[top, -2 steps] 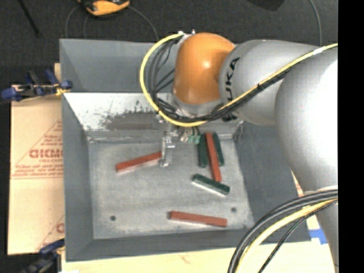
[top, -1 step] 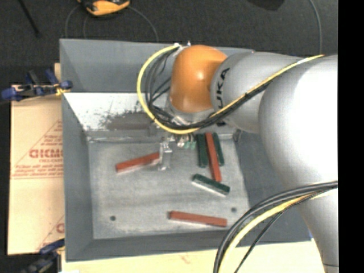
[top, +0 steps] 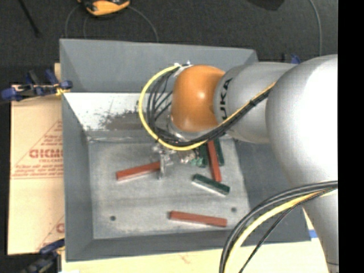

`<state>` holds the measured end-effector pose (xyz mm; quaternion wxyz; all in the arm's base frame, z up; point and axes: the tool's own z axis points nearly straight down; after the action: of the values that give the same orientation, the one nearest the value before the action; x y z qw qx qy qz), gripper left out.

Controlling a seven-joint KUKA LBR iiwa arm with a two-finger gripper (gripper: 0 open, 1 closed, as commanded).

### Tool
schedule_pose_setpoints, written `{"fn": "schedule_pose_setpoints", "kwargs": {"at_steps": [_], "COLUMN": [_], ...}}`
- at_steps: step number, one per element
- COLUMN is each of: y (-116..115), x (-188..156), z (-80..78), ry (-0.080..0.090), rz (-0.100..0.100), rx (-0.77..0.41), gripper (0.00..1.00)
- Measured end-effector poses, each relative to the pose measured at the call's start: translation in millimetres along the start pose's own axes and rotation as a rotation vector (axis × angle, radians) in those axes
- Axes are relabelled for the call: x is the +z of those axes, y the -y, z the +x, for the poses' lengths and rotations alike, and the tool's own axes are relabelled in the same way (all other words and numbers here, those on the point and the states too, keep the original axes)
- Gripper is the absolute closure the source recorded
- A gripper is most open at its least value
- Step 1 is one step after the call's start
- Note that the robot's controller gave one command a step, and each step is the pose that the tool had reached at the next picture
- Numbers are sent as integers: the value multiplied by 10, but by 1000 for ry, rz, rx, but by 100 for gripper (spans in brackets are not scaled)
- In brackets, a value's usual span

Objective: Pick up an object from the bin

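Reaching in from the right, the silver arm (top: 267,112) stood low over the grey bin (top: 77,181), its orange wrist cover (top: 193,98) above mid-floor. The gripper (top: 164,166) sat at the right end of a red-brown bar (top: 136,172) lying flat left of centre; whether it stood wide or narrow, I could not tell. A green bar (top: 210,184) lay near on the right, and a second red bar (top: 197,218) well apart toward the front. Judged step: approach, nothing lifted. The next move would call for a confirmed closure across the bar's narrow width before raising.
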<state>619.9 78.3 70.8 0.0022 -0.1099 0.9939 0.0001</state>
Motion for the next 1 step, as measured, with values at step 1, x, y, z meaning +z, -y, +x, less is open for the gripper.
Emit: {"fn": "schedule_pose_setpoints", "kwargs": {"at_steps": [1], "y": [-2], "x": [0], "z": [0], "ry": [0], "rz": [-1], "rx": [1], "gripper": [100]}}
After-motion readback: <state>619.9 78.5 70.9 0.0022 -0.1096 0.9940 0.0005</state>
